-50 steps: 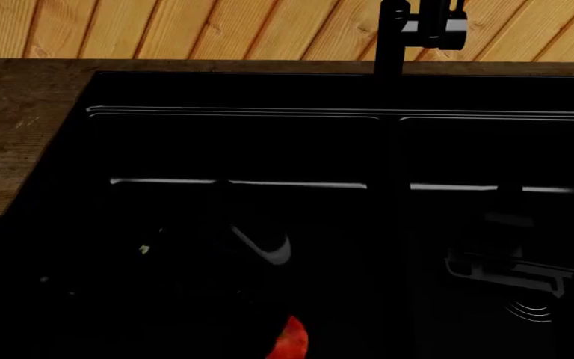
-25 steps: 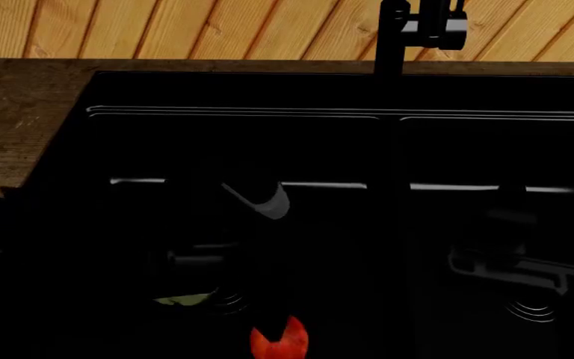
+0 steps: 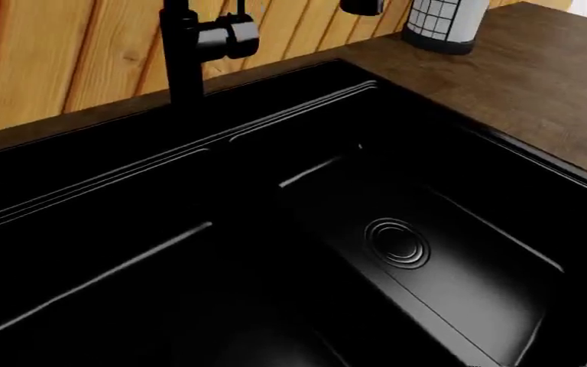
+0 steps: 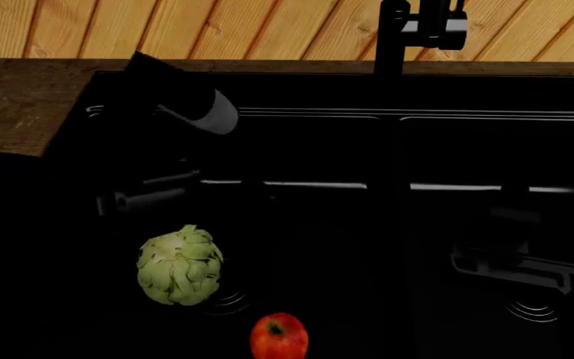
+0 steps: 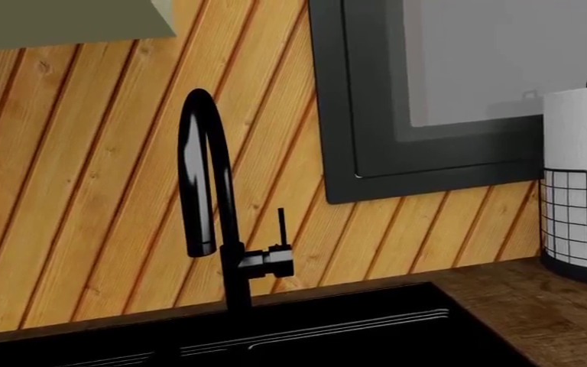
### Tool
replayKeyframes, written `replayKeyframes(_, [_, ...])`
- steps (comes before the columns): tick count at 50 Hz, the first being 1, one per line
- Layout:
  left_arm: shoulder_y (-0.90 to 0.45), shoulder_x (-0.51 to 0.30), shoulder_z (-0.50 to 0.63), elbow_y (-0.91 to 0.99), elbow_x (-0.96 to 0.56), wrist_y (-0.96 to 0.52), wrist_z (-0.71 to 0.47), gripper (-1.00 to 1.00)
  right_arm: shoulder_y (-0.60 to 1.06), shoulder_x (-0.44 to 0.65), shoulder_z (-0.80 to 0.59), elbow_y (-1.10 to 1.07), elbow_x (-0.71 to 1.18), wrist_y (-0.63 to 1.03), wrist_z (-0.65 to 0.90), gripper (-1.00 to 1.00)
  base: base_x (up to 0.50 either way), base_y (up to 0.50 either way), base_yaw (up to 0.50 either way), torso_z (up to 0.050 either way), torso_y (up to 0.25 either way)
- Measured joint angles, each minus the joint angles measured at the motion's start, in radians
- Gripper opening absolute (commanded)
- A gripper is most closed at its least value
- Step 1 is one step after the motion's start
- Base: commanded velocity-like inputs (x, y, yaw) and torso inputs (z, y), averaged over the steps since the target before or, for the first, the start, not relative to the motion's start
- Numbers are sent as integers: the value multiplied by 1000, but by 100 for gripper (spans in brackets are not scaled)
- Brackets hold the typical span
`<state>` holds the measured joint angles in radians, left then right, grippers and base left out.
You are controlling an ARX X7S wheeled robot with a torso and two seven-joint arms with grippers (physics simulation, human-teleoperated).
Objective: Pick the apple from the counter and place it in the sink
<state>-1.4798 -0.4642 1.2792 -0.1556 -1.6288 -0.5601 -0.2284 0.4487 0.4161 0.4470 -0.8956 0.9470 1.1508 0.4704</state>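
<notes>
The apple [image 4: 279, 336] lies in the sink [image 4: 297, 112] beside the artichoke [image 4: 179, 265]. The task looks finished; lift the left arm straight up. I cannot tell either arm's jaws.

Brown wood counter [image 4: 13, 112], black sink [image 4: 297, 93] set in, paper-towel holder [image 3: 442, 23]
</notes>
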Motion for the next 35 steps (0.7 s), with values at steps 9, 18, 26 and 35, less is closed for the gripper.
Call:
replayKeyframes(9, [-4,-60,-41,67,-19,28,-58,100,-10,4,-5,2,-5,-14,0,100,0,0,0,0,0])
replayKeyframes(18, [-5,-122,-84,142,-48,57,-118,100,-16,7,-12,5,-8,-26,0,100,0,0,0,0,0])
replayKeyframes(26, [0,-169,-119,204,-72,83,-163,100,-19,11,-15,6,-6,-32,3,100,0,0,0,0,0])
replayKeyframes(35, [10,-212,-147,261,-91,106,-197,100,-14,16,-16,5,5,-31,12,100,0,0,0,0,0])
